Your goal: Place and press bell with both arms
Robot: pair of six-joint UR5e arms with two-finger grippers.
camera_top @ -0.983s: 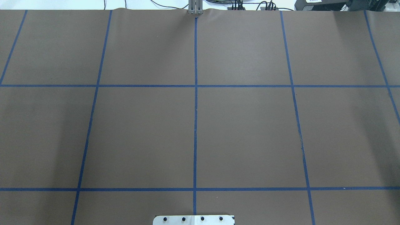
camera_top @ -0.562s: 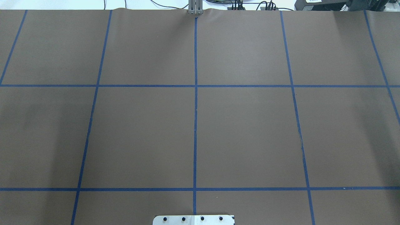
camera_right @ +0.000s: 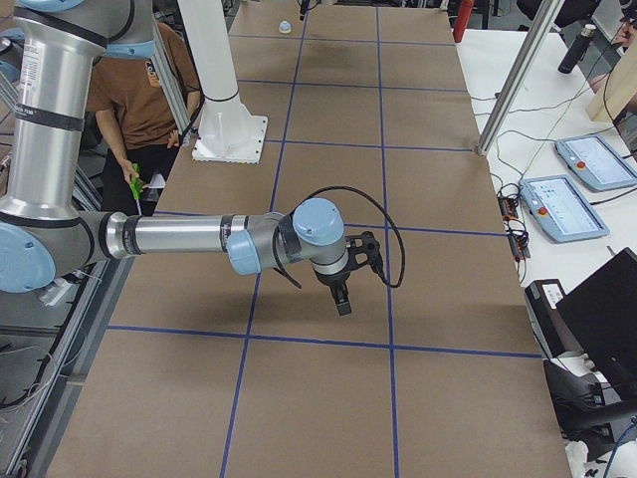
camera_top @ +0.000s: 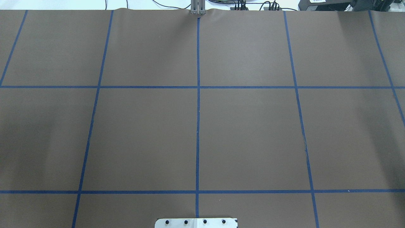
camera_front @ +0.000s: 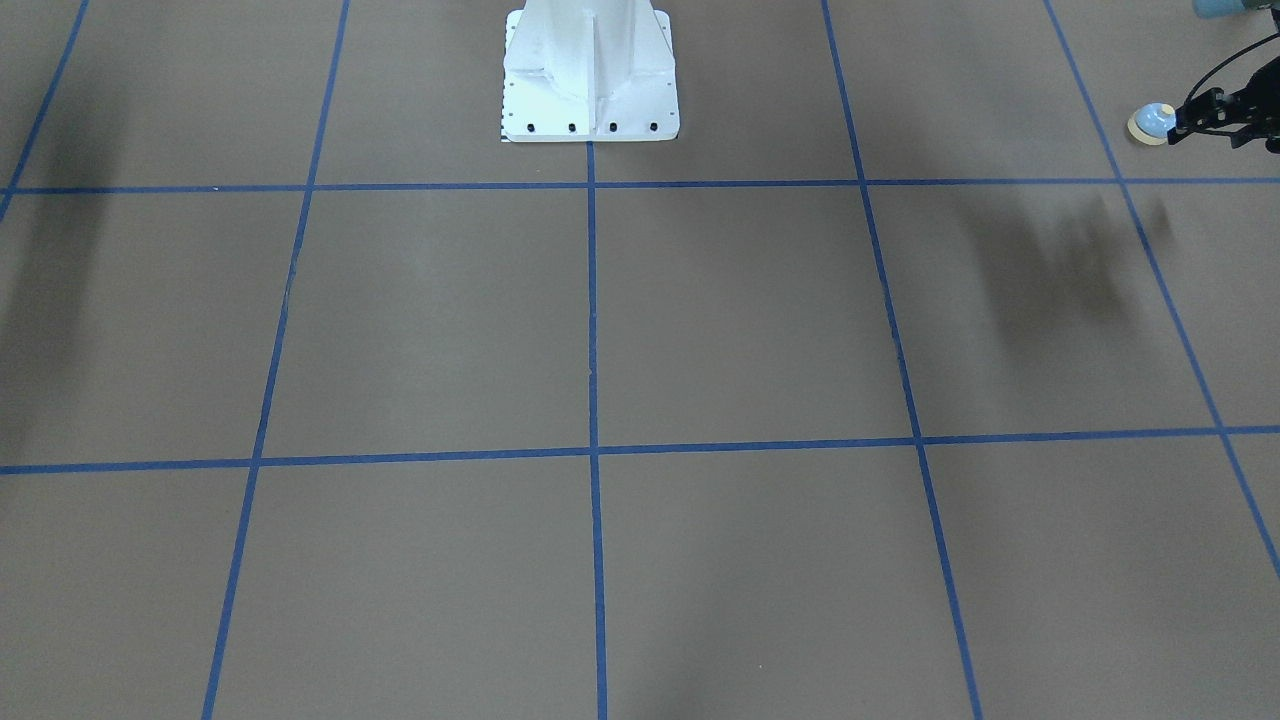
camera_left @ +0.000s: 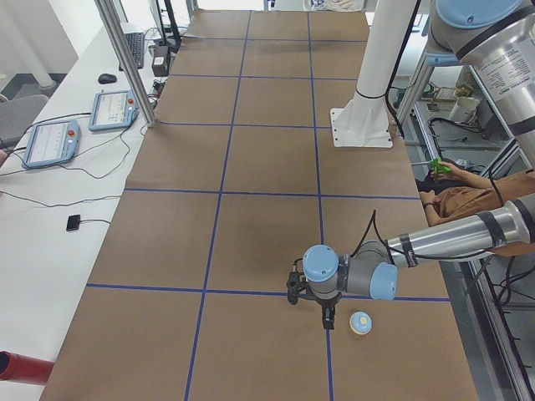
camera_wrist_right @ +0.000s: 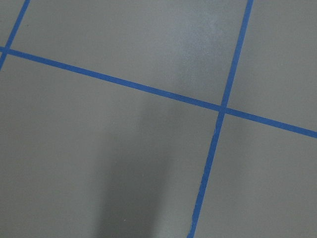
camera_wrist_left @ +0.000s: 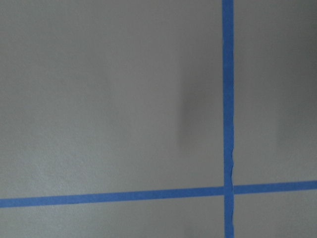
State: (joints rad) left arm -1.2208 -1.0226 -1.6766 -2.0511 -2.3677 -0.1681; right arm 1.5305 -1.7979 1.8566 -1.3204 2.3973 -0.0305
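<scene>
Exterior left: bell sits on table, at 3 o'clock of left gripper, just beside it. Probably light, rigid, with slick dome; pinch low at base ring. Left gripper, right gripper: fingers spread wide open.

We see a robotics lab: robot arms by a white pedestal, a brown-papered table gridded with blue tape, teach pendants on a side bench.
</scene>
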